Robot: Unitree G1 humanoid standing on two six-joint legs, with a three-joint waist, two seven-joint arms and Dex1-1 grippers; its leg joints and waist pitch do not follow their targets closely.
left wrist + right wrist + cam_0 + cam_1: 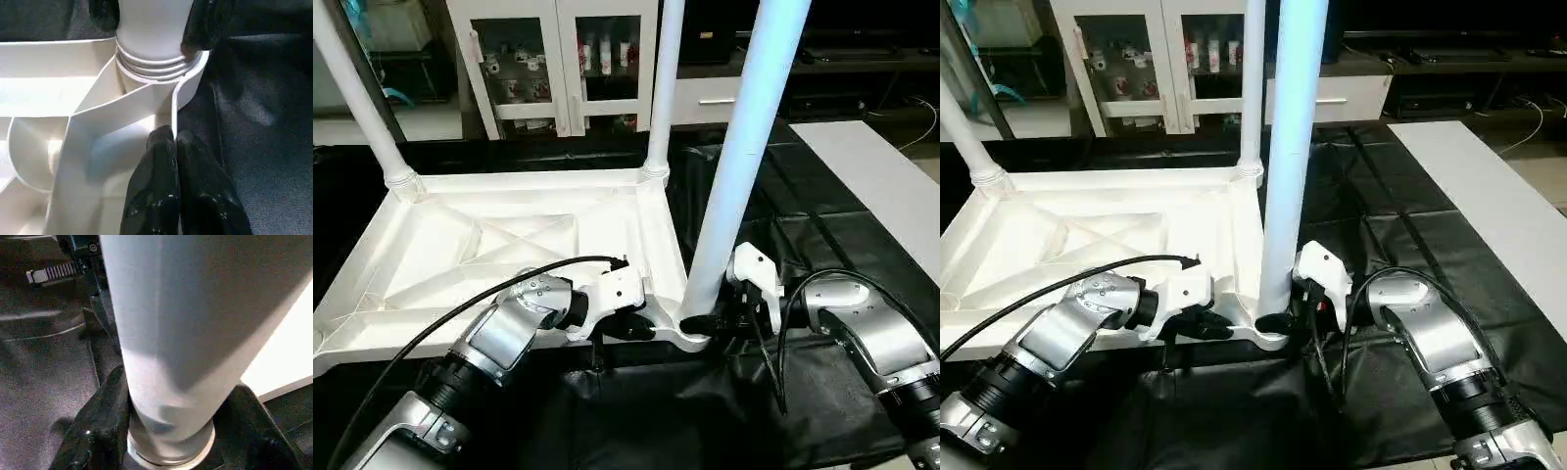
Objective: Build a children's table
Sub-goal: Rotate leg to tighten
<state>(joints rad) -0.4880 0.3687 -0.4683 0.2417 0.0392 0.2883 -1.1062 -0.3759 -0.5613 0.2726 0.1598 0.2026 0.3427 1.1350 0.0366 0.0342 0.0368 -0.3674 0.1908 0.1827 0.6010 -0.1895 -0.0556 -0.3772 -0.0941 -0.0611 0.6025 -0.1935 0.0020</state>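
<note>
The white tabletop (499, 245) lies upside down on black cloth, its X ribs facing up. Two tube legs stand in its far corner sockets, one at far left (357, 93) and one at far right (664, 88). A third leg (744, 147) stands upright in the near right corner socket (156, 68). My right gripper (700, 323) is shut on this leg just above the socket, with a finger (105, 416) on each side of the tube. My left gripper (636, 328) is shut on the tabletop's thin rim (174, 112) beside that corner, fingers (156, 181) pressed together.
A flat plain white board (881, 186) lies on the cloth at the right. A white cabinet with glass doors (558, 59) stands behind the table. Black cloth (803, 245) covers the floor around the work. A black cable (460, 308) loops over my left forearm.
</note>
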